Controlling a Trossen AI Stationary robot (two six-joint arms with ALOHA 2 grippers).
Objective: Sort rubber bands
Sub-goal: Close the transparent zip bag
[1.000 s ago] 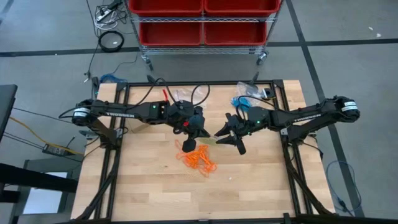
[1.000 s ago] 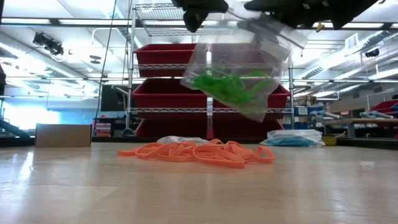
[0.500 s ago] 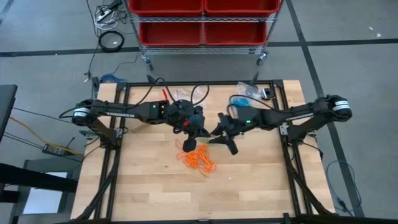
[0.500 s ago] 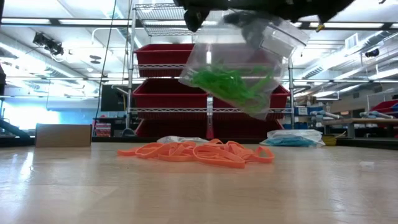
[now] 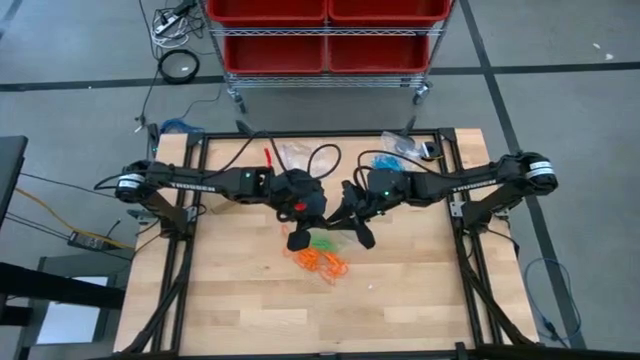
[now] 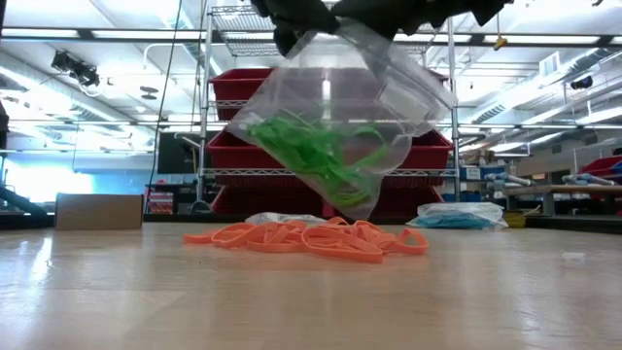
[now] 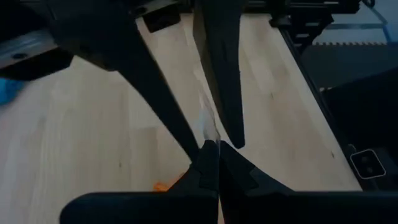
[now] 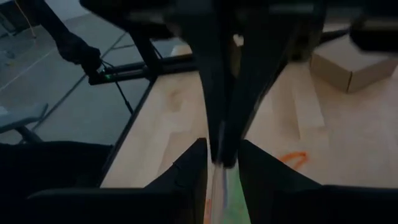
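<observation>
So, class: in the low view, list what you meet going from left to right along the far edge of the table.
Brown cardboard box → pile of thin orange rubber bands → clear plastic bag of blue rubber bands. The hanging clear bag of green bands is left out, since it overlaps the orange pile.

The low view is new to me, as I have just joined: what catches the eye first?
A clear plastic bag holding bright green rubber bands hangs in mid-air, pinched at its top by the left gripper. Below it, a heap of orange rubber bands lies on the wooden table.
</observation>
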